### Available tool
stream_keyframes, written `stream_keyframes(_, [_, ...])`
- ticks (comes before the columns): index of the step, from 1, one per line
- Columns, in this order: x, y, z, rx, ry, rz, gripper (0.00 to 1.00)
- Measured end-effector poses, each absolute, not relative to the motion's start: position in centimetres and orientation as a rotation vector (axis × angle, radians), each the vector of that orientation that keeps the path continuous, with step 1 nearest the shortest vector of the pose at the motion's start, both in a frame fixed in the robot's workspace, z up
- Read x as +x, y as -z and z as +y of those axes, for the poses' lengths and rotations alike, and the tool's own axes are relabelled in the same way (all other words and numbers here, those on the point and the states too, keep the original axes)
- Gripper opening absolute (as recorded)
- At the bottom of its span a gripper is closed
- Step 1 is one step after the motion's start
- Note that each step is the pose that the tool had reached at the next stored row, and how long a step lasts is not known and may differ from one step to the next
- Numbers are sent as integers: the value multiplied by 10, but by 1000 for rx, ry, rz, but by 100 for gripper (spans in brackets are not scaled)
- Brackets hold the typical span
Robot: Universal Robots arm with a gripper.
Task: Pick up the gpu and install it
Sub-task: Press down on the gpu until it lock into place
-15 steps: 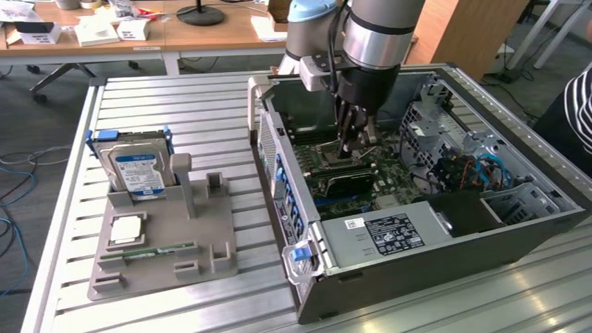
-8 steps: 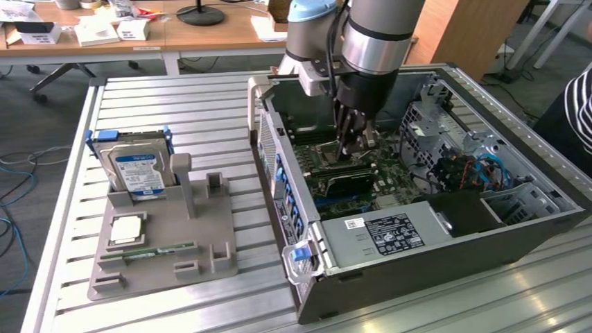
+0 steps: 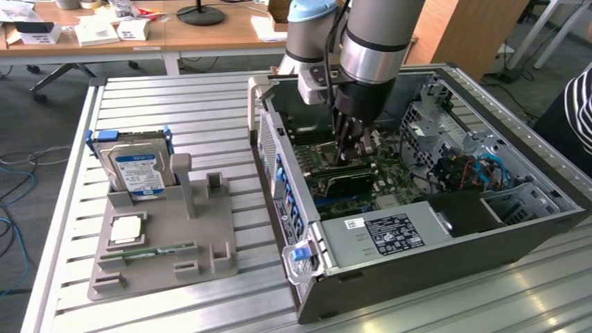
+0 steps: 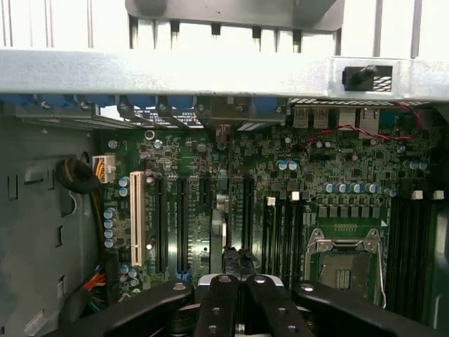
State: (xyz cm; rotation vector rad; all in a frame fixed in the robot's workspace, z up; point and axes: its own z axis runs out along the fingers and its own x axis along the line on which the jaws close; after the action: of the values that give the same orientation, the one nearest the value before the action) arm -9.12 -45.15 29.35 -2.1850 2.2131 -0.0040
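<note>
Dark, edge-on gpu (image 4: 219,232) in slot

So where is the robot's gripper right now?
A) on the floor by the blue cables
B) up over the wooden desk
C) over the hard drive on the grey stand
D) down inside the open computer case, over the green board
D: in the exterior view the gripper reaches down into the open computer case, right above the motherboard, well away from the hard drive on its grey stand.
</note>
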Motion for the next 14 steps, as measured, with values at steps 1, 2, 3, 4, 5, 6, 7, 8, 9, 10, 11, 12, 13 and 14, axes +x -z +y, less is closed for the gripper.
stream_keyframes(1, [-91,-292,-451,-2185,4,2213,11])
stream_keyframes(2, [-91,-291,-451,-2185,4,2213,11])
stream_keyframes(3, [-91,-291,-451,-2185,4,2213,11])
stream_keyframes(4, [-91,-291,-451,-2185,4,2213,11])
stream_keyframes(5, [-91,-291,-451,-2185,4,2213,11])
stream_keyframes(6, [-91,-291,-452,-2185,4,2213,11])
stream_keyframes(7, [-91,-290,-451,-2185,4,2213,11])
stream_keyframes(8, [-91,-290,-451,-2185,4,2213,11])
stream_keyframes(9, [-91,-289,-451,-2185,4,2213,11])
stream_keyframes(10, [-91,-288,-452,-2185,4,2213,11])
stream_keyframes(11, [-91,-287,-452,-2185,4,2213,11])
stream_keyframes(12, [-91,-286,-452,-2185,4,2213,11])
stream_keyframes(13, [-91,-285,-452,-2185,4,2213,11])
stream_keyframes(14, [-91,-285,-452,-2185,4,2213,11])
